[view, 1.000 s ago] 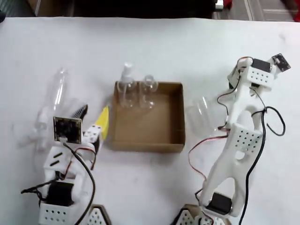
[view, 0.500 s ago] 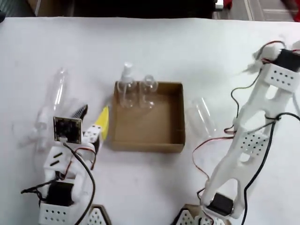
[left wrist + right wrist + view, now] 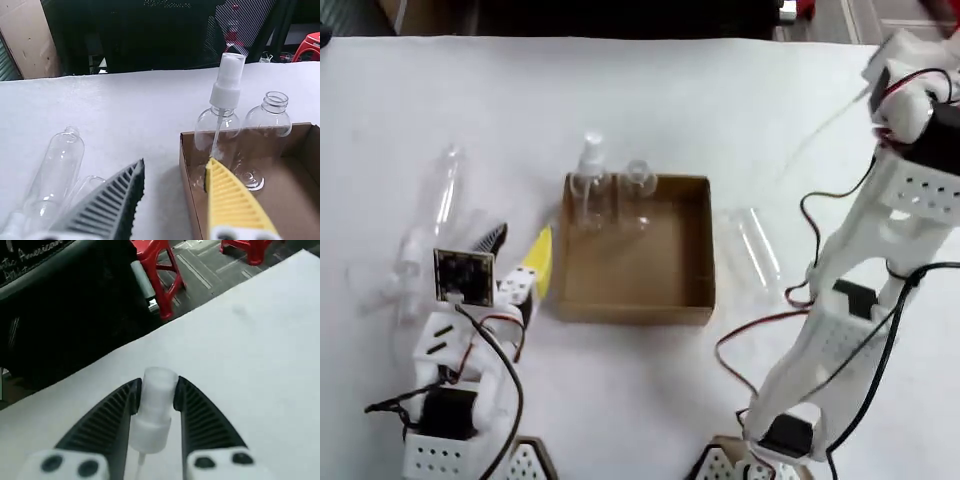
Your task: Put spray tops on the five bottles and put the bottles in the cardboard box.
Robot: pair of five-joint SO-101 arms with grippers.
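The cardboard box [image 3: 700, 250] lies open at mid-table. In its far left corner stand two clear bottles: one with a white spray top [image 3: 588, 185], one with an open neck [image 3: 638, 190]. In the left wrist view they appear as the capped bottle [image 3: 220, 115] and the open bottle [image 3: 270, 112]. My left gripper [image 3: 520, 255] rests open just left of the box, its black and yellow fingers [image 3: 230, 195] apart with nothing between them. My right gripper [image 3: 156, 385] is raised at the far right of the table [image 3: 890, 75], shut on a white spray top [image 3: 152, 410].
A clear bottle [image 3: 755, 245] lies on its side right of the box. More clear bottles lie left of the left arm [image 3: 440, 190], one seen as a lying bottle [image 3: 60, 165]. The white table [image 3: 700, 90] ends at the far side against a dark room.
The right arm rose a little higher at the far right. The left arm, box and bottles stayed put.
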